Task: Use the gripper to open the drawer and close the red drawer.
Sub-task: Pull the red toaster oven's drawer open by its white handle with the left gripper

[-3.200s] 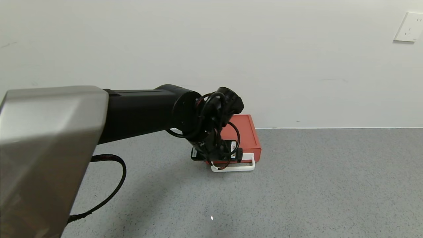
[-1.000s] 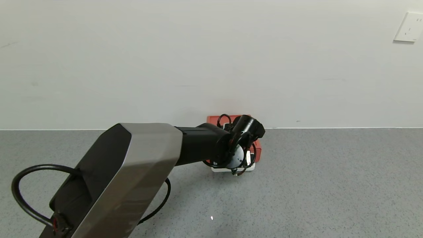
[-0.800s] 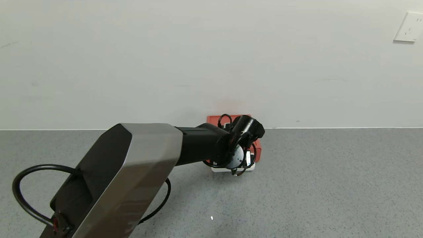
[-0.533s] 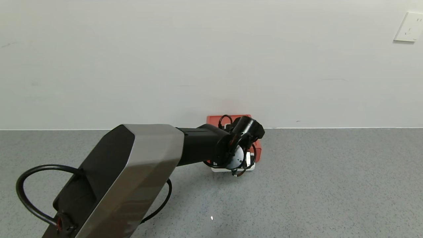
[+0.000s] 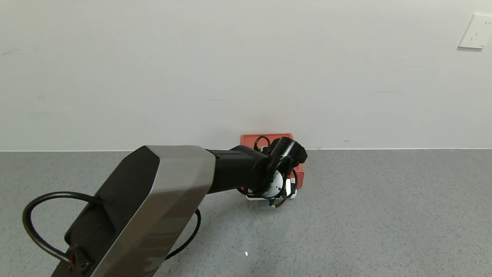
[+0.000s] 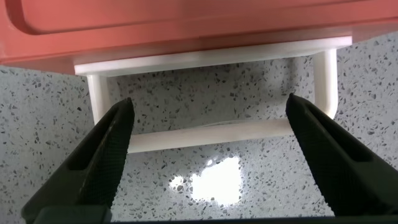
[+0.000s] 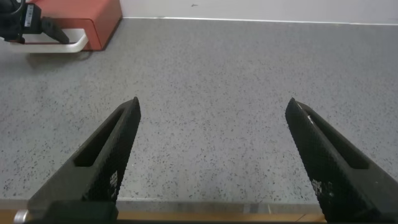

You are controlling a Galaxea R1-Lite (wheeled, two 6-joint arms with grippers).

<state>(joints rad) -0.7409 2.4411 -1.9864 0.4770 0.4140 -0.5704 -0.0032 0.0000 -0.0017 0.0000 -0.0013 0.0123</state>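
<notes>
The red drawer (image 5: 265,137) is a flat orange-red box on the grey floor against the white wall, mostly hidden behind my left wrist (image 5: 280,165). Its white loop handle (image 5: 251,198) peeks out below the wrist. In the left wrist view the drawer front (image 6: 186,28) is close ahead and the handle (image 6: 211,134) juts out from it above the floor. My left gripper (image 6: 210,102) is open wide, with one finger (image 6: 102,158) on each side of the handle and not touching it. No tray shows. My right gripper (image 7: 213,104) is open and empty over bare floor, far from the drawer (image 7: 84,15).
The white wall (image 5: 246,77) stands right behind the drawer. A wall socket (image 5: 476,31) is high on the right. A black cable (image 5: 34,215) loops from my left arm. Speckled grey floor (image 5: 365,211) spreads all around.
Since 3.2 s ago my left arm has dropped lower and its wrist has turned down over the handle. In the last second it only crept slightly. The drawer has not moved.
</notes>
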